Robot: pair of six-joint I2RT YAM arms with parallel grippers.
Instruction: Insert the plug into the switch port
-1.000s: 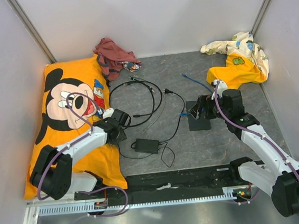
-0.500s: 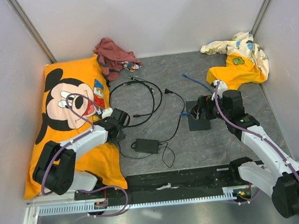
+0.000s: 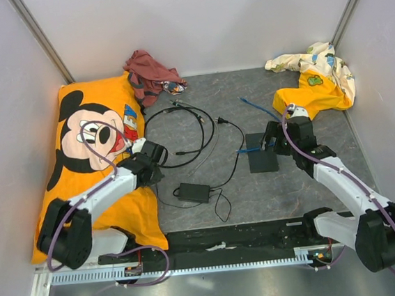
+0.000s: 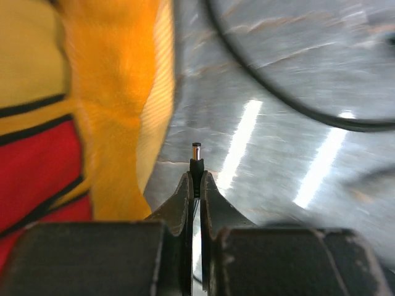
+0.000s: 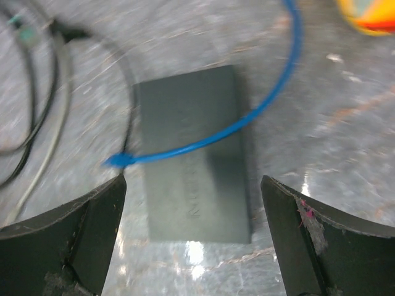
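The thin flat black switch box [image 3: 262,154] lies on the grey table; its sockets do not show. It fills the middle of the right wrist view [image 5: 194,154], with a blue cable [image 5: 247,117] lying across its top. My right gripper [image 3: 279,143] hangs just right of and above the box, open wide and empty [image 5: 193,180]. My left gripper [image 3: 157,154] is at the pillow's right edge, shut on a small black barrel plug [image 4: 196,161] whose metal tip sticks out past the fingertips [image 4: 196,177].
A black adapter brick [image 3: 193,192] with its cord lies between the arms. A black cable loop [image 3: 182,132] lies behind it. An orange Mickey pillow [image 3: 93,151] fills the left side. A red cloth [image 3: 152,72] and a yellow cloth [image 3: 313,81] lie at the back.
My right gripper has drawn back to the right, off most of the black box, which now shows almost whole. My left gripper has shifted slightly with the plug in it.
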